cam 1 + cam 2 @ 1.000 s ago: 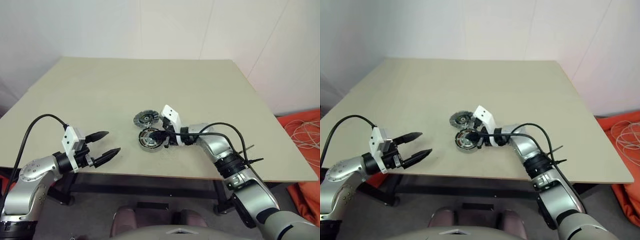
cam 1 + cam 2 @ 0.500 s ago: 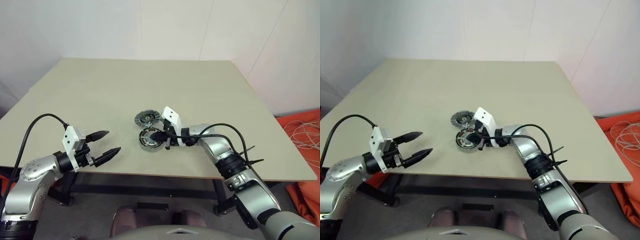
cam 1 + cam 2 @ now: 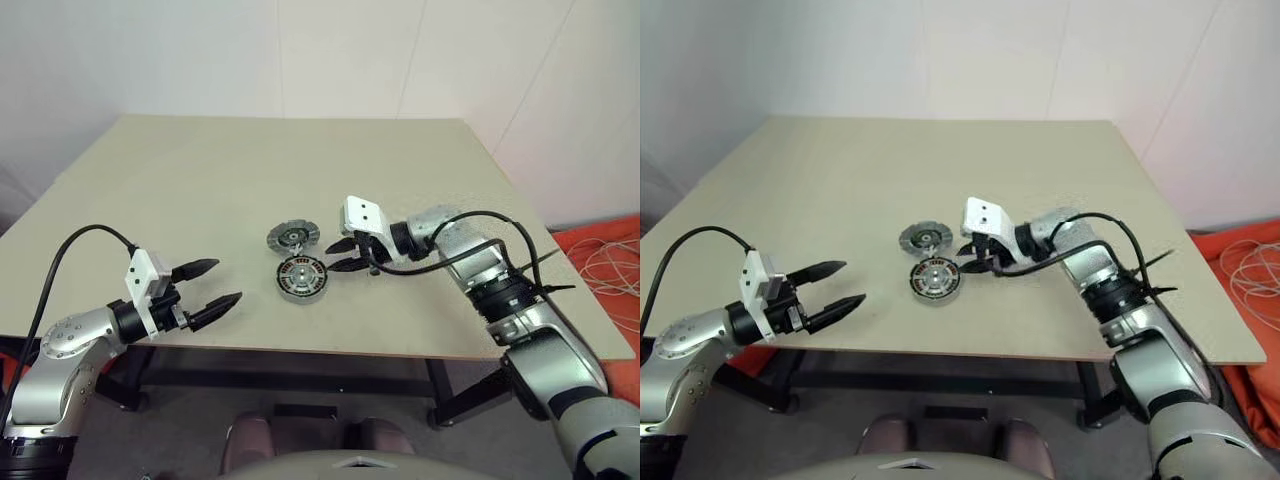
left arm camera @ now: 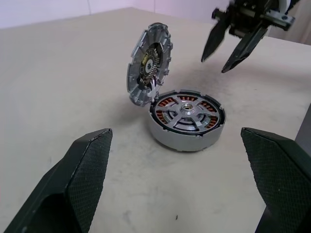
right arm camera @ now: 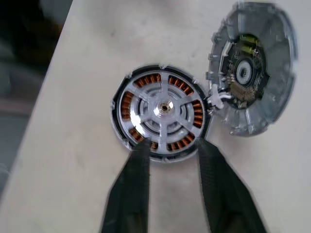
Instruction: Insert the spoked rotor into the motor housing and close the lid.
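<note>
The spoked rotor (image 4: 187, 110) sits inside the motor housing (image 3: 302, 278); the lid (image 3: 292, 237) leans at its 11 o'clock. Right gripper (image 3: 347, 254), slightly open and empty, hovers at 3 o'clock. Left gripper (image 3: 212, 289) is wide open, empty.

Head stereo pair: high, looking forward and down over the beige table (image 3: 200, 180), far wall behind; the two eyes differ by a slight sideways offset and share the whole tabletop. Both see the motor housing (image 3: 302, 279) mid-table, near the front edge.

Left wrist cam: low, near table level, looking across the surface between its own fingers (image 4: 73, 189); housing close ahead, tilted lid (image 4: 147, 63) behind it, right gripper (image 4: 232, 46) beyond.

Right wrist cam: above, looking steeply down past its own fingers (image 5: 129, 194), very near the housing. All four views share the housing and lid.
</note>
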`<state>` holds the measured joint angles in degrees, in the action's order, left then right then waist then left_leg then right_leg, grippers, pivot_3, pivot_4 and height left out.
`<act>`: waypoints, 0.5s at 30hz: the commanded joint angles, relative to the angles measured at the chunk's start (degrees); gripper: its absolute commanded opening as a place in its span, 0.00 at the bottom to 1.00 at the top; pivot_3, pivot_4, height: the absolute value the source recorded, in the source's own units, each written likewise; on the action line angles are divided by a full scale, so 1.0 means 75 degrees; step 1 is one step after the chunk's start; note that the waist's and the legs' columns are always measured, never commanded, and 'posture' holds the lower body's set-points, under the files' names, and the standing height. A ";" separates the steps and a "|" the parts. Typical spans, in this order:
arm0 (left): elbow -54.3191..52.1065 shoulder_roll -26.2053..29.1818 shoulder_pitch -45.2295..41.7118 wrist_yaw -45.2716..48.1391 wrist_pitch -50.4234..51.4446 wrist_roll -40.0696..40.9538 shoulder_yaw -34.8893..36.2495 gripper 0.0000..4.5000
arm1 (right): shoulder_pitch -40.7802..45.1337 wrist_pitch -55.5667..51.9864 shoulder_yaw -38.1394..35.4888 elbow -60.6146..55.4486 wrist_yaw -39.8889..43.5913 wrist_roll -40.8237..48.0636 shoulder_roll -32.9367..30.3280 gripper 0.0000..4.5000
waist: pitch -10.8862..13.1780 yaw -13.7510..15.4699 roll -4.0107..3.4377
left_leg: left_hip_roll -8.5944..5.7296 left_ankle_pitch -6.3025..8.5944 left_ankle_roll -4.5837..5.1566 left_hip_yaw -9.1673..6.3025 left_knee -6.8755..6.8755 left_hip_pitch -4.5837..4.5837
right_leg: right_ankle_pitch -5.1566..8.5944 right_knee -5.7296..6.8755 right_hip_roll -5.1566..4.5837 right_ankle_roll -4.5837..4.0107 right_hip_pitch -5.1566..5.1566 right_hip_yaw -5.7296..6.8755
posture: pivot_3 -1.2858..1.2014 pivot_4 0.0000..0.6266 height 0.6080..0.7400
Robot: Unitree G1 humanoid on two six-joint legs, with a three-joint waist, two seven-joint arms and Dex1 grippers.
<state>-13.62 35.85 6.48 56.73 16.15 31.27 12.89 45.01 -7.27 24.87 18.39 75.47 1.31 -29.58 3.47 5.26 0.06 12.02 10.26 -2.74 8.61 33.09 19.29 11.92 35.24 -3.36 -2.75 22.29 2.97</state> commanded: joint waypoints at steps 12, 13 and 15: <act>-0.0182 -0.0109 0.0057 -0.0030 -0.0120 0.0042 -0.0041 1.00 | 0.2353 0.5930 0.1703 0.2899 0.0644 -0.2531 0.0505 0.99 | 0.0001 -0.0110 0.0002 | 0.0005 0.0000 0.0001 -0.0003 0.0031 0.0066 | -0.0012 0.0033 0.0000 -0.0021 0.0067 0.0002 | 0.52 0.00 1.00; -0.0198 -0.0112 0.0063 -0.0043 -0.0117 0.0042 -0.0041 1.00 | 0.2480 0.6336 0.1803 0.3158 0.0384 -0.2794 0.0568 0.99 | 0.0001 -0.0123 0.0002 | 0.0005 0.0000 0.0001 -0.0003 0.0033 0.0070 | -0.0014 0.0033 0.0001 -0.0025 0.0070 0.0002 | 0.52 0.00 1.00; -0.0220 -0.0122 0.0078 -0.0076 -0.0121 0.0040 -0.0035 1.00 | 0.2654 0.6955 0.1966 0.3628 0.0034 -0.3155 0.0690 0.99 | 0.0001 -0.0158 0.0003 | 0.0004 0.0000 0.0001 -0.0003 0.0036 0.0081 | -0.0016 0.0035 0.0000 -0.0028 0.0082 0.0002 | 0.52 0.00 1.00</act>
<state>-13.77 34.75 7.35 56.53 16.09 31.27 11.97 62.63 41.00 39.35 44.20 77.81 -20.75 -24.53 3.48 4.08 0.08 12.05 10.26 -2.73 8.59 33.36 19.93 11.78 35.50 -3.35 -2.99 22.93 2.99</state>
